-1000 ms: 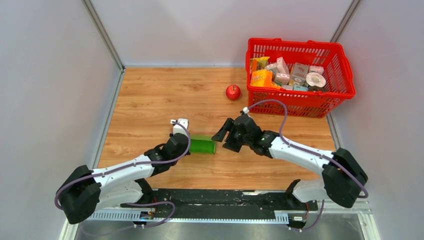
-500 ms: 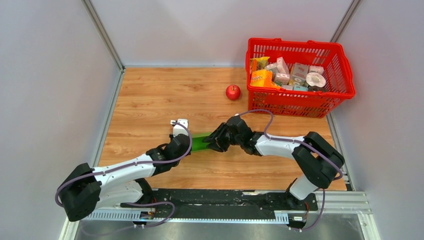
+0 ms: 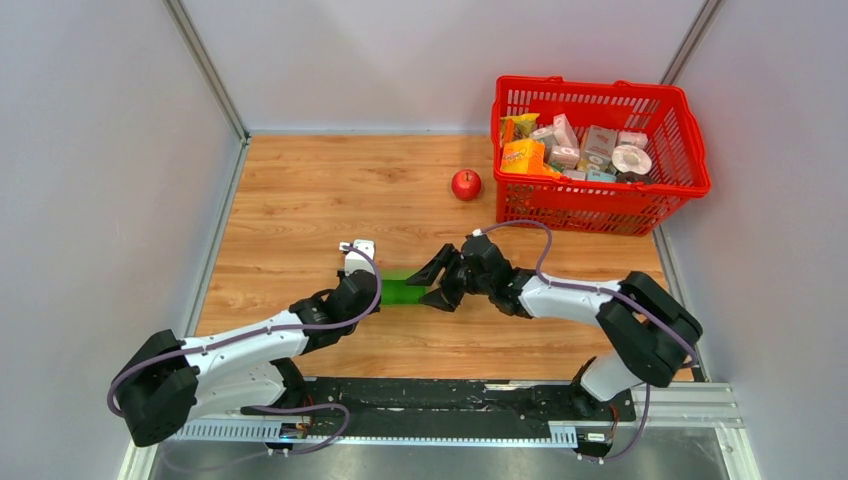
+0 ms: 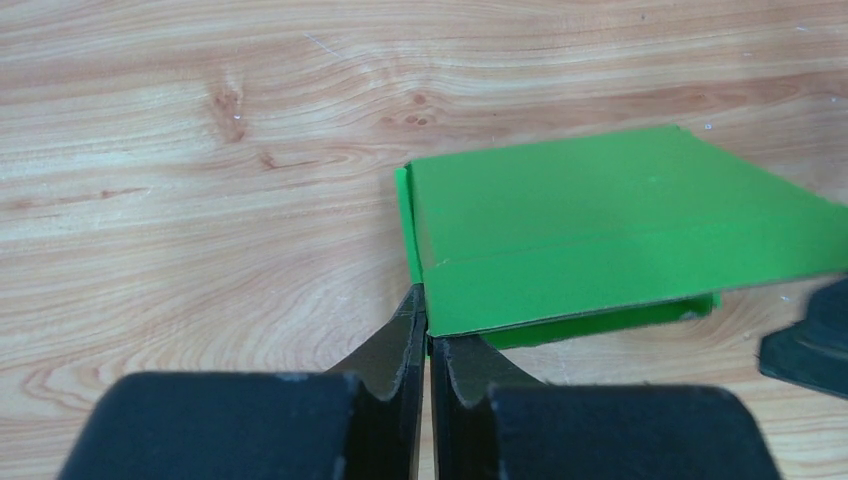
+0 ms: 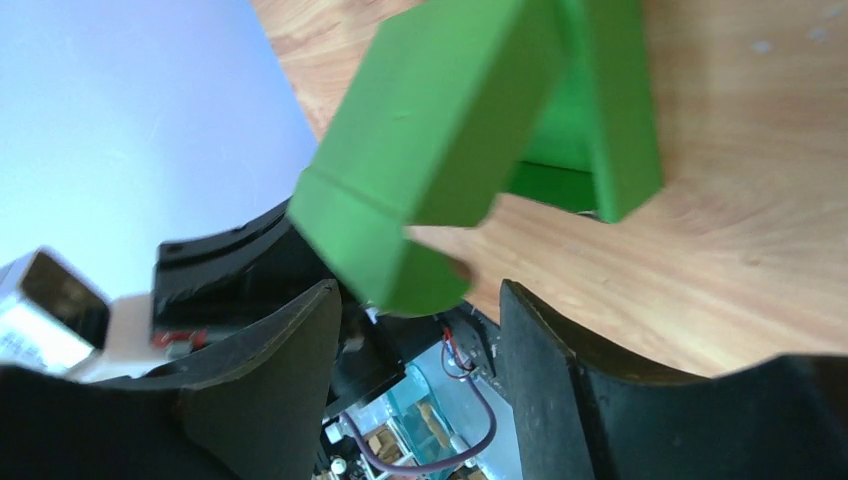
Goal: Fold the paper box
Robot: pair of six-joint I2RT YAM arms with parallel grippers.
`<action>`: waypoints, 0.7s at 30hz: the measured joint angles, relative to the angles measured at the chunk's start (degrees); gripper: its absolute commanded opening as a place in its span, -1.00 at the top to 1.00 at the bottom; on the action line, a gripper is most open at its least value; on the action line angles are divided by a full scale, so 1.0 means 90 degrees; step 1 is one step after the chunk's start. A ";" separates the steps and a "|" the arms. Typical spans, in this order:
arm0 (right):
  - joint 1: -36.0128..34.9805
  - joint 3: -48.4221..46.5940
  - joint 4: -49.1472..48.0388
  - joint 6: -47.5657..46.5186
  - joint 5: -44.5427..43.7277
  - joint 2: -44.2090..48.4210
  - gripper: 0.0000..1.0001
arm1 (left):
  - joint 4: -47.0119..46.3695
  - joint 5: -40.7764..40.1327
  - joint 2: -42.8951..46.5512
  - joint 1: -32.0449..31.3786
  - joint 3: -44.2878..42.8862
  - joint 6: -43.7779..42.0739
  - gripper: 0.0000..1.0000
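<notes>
Tabletop [image 3: 300,190] of pale wood carries everything, with a red shopping basket [image 3: 600,222] of small printed packages at the far right corner. The paper box [image 3: 405,290] lies near the middle of the near half, between the two arms. It is a bright green cardboard blank, partly formed: a flat upper panel with a crease across it, a lower layer showing beneath, and an open hollow end toward the right arm.

It looks light and thin. It should be springy along the creases, likely to skid on the smooth wood, and easy to crush or dent if squeezed across the hollow. The better holds are probably a pinch on a single flap or edge close to a fold line, with the other arm bracing the opposite end.

The left claw [image 4: 422,300] has its jaws almost together at the box's near left corner. Whether cardboard sits in the slit I cannot tell. The right claw [image 3: 432,285] is released, fingers spread wide at the open right end and clamping nothing. A red apple [image 3: 466,184] sits just beside the basket, well apart from the box.
</notes>
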State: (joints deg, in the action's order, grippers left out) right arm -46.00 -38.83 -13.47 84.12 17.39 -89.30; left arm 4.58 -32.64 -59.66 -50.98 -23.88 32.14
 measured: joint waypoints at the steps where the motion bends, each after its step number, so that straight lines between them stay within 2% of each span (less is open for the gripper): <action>1: -0.0061 -0.0002 0.0092 -0.0012 -0.0068 0.0182 -0.25 | 0.0002 -0.0002 0.0000 0.0000 0.0000 0.0000 0.81; 3: -0.0141 -0.0085 0.0289 -0.0036 -0.0204 0.0444 -0.19 | 0.0002 0.0000 -0.0002 0.0000 0.0000 0.0000 0.82; 5: -0.0187 -0.0270 0.0447 -0.0041 -0.0335 0.0520 -0.01 | 0.0002 -0.0007 -0.0002 0.0000 0.0000 -0.0002 0.82; 13: -0.0206 -0.0865 0.0884 0.0580 -0.0945 0.0112 0.15 | 0.0056 -0.0051 -0.0002 0.0000 -0.0002 0.0015 0.79; 15: -0.0204 -0.0865 0.1001 0.0719 -0.1100 0.0039 0.26 | 0.0053 -0.0046 -0.0002 0.0000 -0.0002 0.0019 0.76; 17: -0.0204 -0.0865 0.1129 0.0823 -0.1243 -0.0024 0.33 | 0.0051 -0.0041 -0.0002 0.0000 -0.0002 0.0017 0.68; 20: -0.0204 -0.0894 0.1202 0.0908 -0.1348 -0.0126 0.43 | 0.0058 0.0007 0.0002 0.0000 -0.0002 -0.0010 0.39; 21: -0.0204 -0.0908 0.1200 0.0918 -0.1377 -0.0168 0.44 | 0.0068 0.0044 0.0024 0.0000 -0.0002 -0.0024 0.23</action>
State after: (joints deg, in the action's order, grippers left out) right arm -47.83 -47.00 -2.68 92.38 4.99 -90.80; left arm 5.19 -32.25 -59.44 -50.98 -23.90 31.92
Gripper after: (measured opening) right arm 0.309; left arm 0.250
